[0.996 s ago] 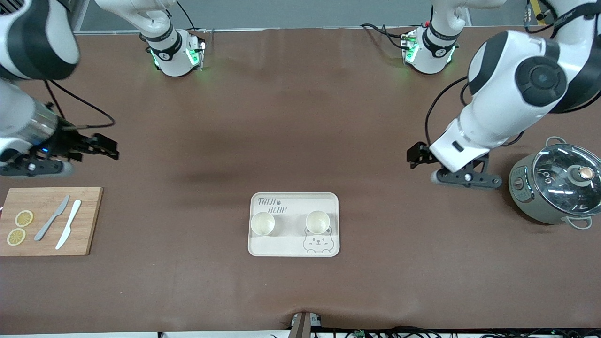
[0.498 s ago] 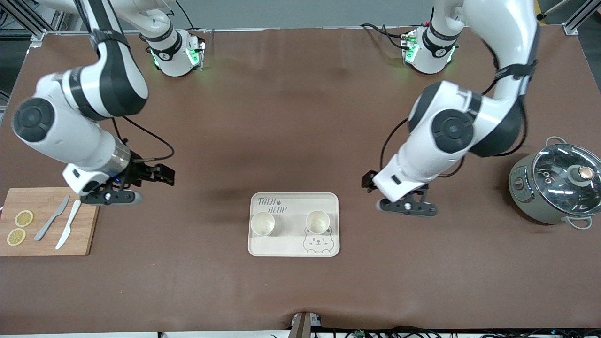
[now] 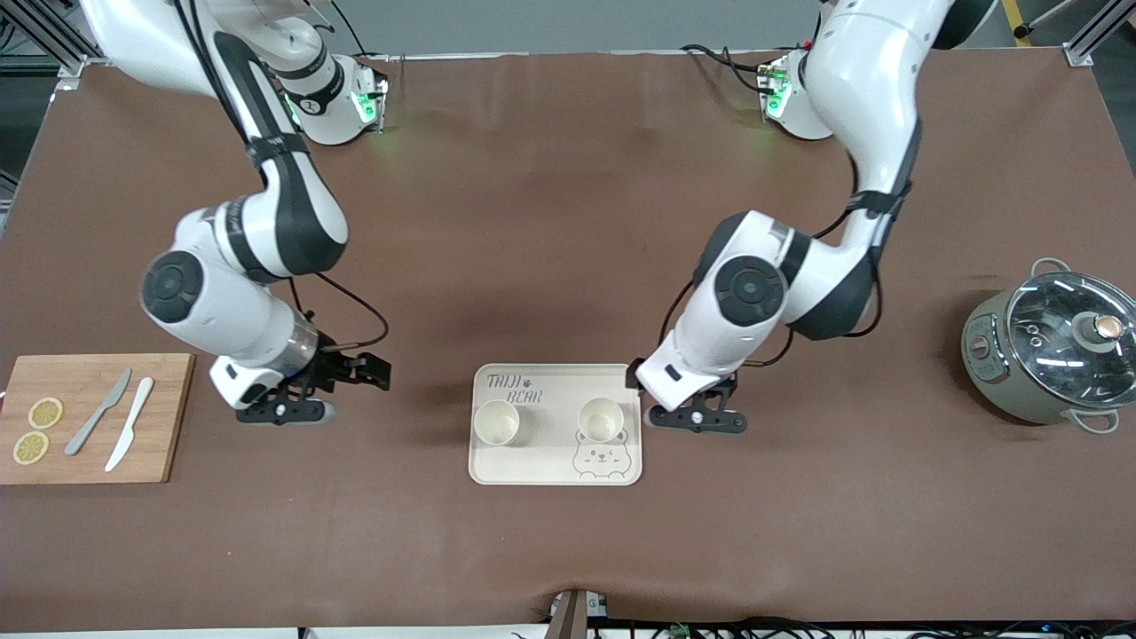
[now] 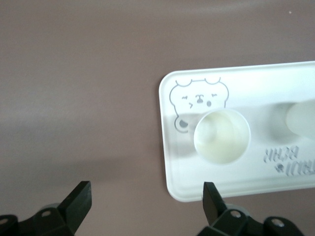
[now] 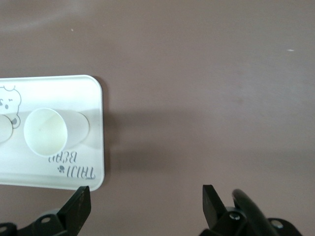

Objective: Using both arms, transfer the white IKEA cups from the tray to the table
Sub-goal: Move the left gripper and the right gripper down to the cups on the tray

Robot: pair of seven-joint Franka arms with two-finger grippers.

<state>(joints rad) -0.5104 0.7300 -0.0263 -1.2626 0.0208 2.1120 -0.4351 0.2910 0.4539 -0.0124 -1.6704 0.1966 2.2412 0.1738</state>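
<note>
Both arms have swung in from the ends of the table toward the middle over the last second. The left gripper now hangs just beside the tray, at the edge toward the left arm's end of the table. The right gripper is still well apart from the tray, over bare table between it and the cutting board.

Both claws are spread wide and hold nothing. The left wrist view shows the left gripper with its fingers parted, and the right wrist view shows the same for the right gripper.

The two cups stand upright on the tray, side by side and apart. One cup sits just above the bear drawing, nearer the left arm's end. The other cup sits under the lettering, nearer the right arm's end. Neither has been touched yet.

So this looks like the approach stage, with nothing moved to the table so far. The left arm seems almost ready to drop over its cup (the rim already shows beyond its right-hand finger in the wrist view). The right arm probably has more ground to cover before it can reach its cup.

Off to the left arm's end sits a lidded pot, well clear of the work.
</note>
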